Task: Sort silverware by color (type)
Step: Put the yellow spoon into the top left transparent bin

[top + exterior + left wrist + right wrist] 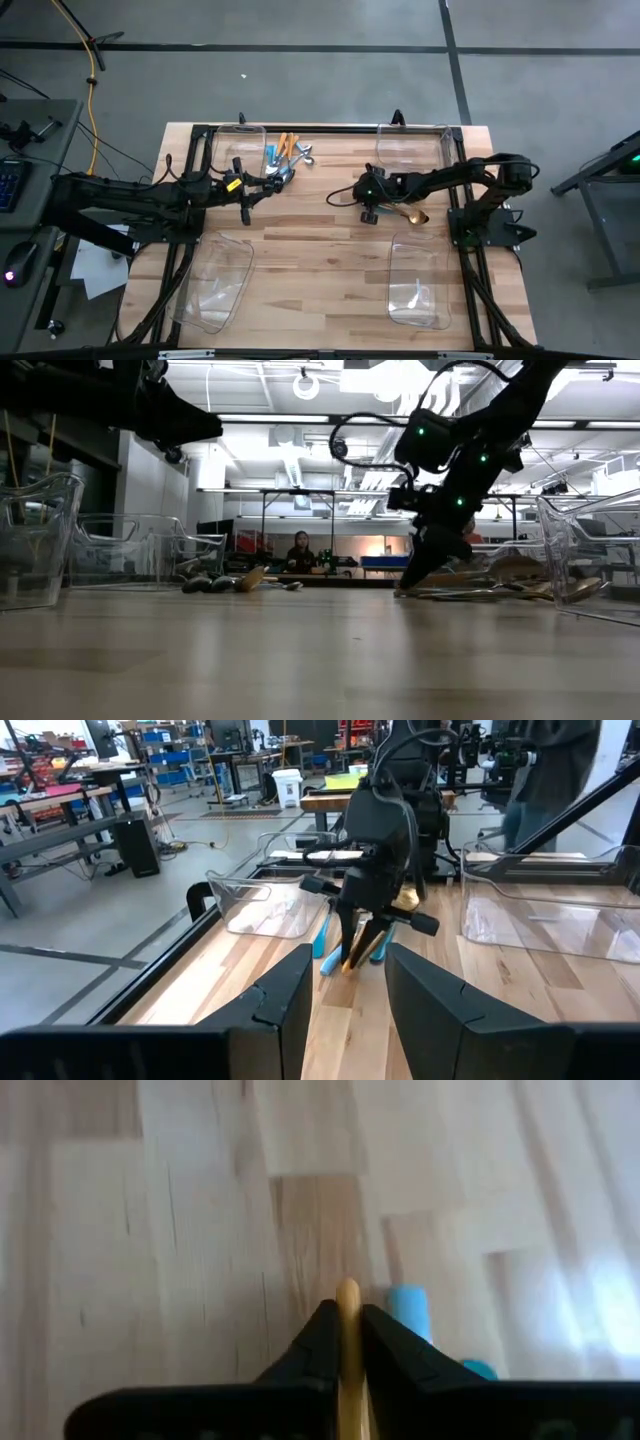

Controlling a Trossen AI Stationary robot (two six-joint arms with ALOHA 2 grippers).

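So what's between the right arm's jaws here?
A gold utensil handle is pinched in the right gripper; a light-blue handle lies beside it on the table. The fingers hide the gold piece's head.

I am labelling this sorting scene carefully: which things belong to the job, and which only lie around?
Job: slim all-gold metal utensil, in right gripper; light-blue-handled utensil; orange-handled silver cutlery pile.
Lying about: clear plastic bins; yellow cable on floor; left gripper only waits.
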